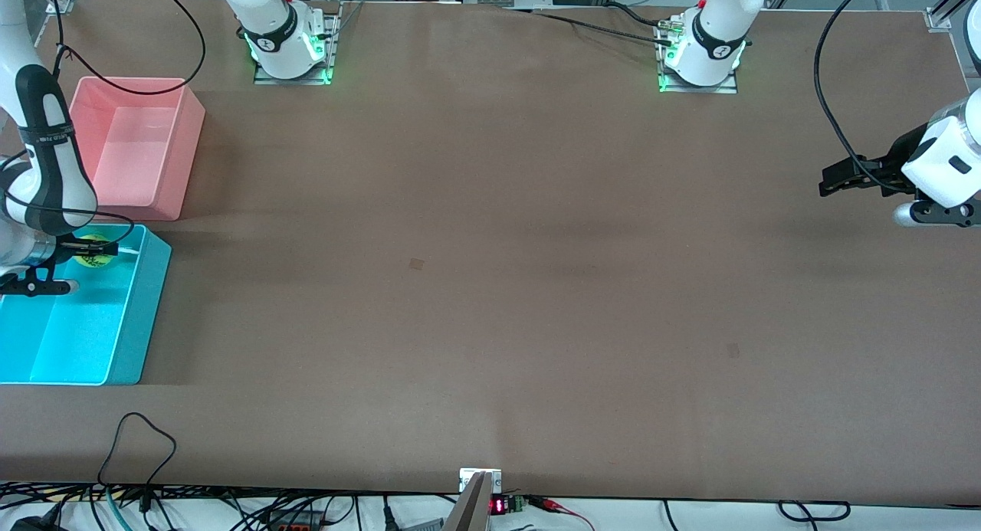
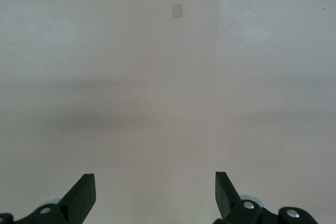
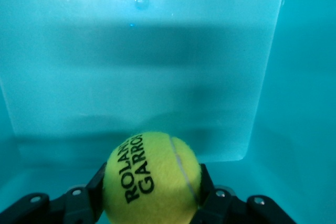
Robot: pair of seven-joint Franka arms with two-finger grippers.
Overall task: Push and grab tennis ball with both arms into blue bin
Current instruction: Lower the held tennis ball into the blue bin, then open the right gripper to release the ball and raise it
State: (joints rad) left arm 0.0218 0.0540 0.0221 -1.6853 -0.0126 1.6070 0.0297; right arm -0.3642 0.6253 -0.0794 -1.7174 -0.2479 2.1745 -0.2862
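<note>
My right gripper (image 3: pixel 152 182) is shut on the tennis ball (image 3: pixel 152 179), a fuzzy yellow-green ball with black lettering, and holds it over the inside of the blue bin (image 3: pixel 157 66). In the front view the tennis ball (image 1: pixel 93 257) hangs above the blue bin (image 1: pixel 130 332) at the right arm's end of the table, with the right gripper (image 1: pixel 96 249) clamped on it. My left gripper (image 1: pixel 831 180) waits open above bare table at the left arm's end. Its fingers (image 2: pixel 81 198) stand wide apart with nothing between them.
A pink bin (image 1: pixel 165 144) stands beside the blue bin, farther from the front camera. Black cables loop over the pink bin and along the table's near edge. A small square mark (image 1: pixel 416 263) sits on the brown table surface.
</note>
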